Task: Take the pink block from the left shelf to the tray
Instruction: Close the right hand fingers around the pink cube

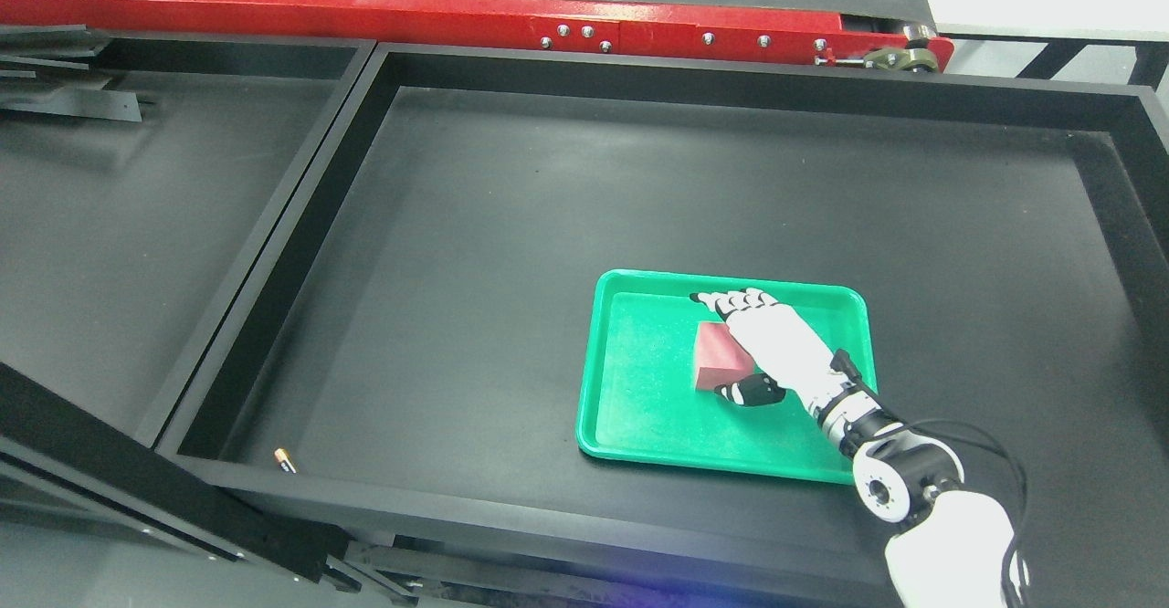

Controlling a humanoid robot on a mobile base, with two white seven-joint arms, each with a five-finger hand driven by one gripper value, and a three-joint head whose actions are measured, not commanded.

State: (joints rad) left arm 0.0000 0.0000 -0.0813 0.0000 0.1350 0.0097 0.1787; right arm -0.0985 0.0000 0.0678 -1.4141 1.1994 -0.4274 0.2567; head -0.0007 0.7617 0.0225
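Block [717,355], pink, sits in the green tray [639,425] with your right hand [758,343] open around it, thumb below, fingers above; it looks light, rigid, matte, so take opposing flat faces.

Right hand [763,348], lower right of frame: white shell, black fingertips and thumb pad. Wrist: black and silver rings, round silver joint cap with dark centre. Forearm: white casing, thin black cables looping alongside.

black bin [475,225], green tray [630,407], perhaps battery [285,460]
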